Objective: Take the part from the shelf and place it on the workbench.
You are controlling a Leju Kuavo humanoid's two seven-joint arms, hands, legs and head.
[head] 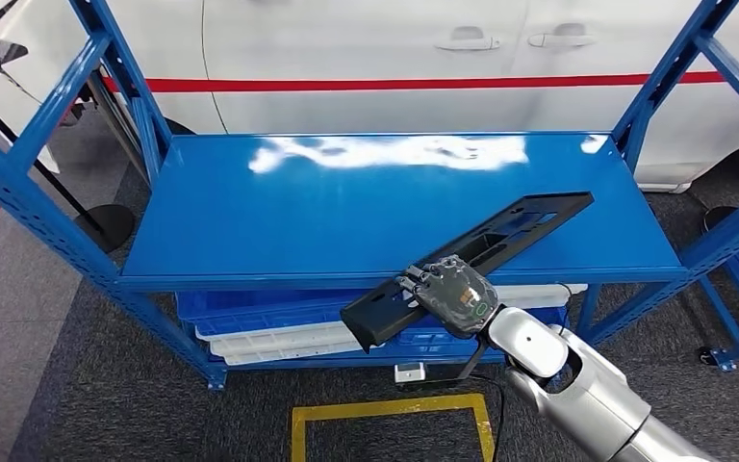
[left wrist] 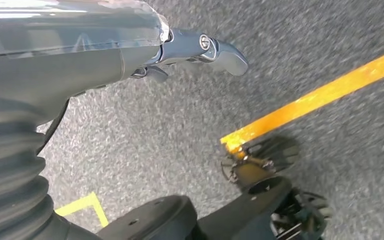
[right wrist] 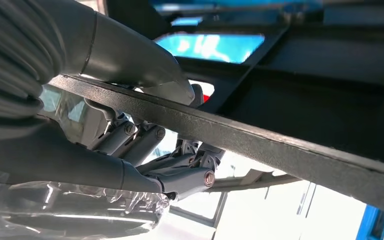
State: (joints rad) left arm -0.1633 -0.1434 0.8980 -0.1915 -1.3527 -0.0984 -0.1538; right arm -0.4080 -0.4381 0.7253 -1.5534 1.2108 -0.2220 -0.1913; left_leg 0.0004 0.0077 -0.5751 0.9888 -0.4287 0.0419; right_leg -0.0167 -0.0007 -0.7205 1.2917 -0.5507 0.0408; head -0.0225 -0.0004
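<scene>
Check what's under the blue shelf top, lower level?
Below the blue shelf top: a blue bin on white trays. The black part and right robot hand cover the stack's right side.

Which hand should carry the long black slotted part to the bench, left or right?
Right. The right hand already grips the long black slotted plastic part near its lower end, lifted at an angle over the blue metal shelf. The left hand hangs over grey carpet, holding nothing.
</scene>
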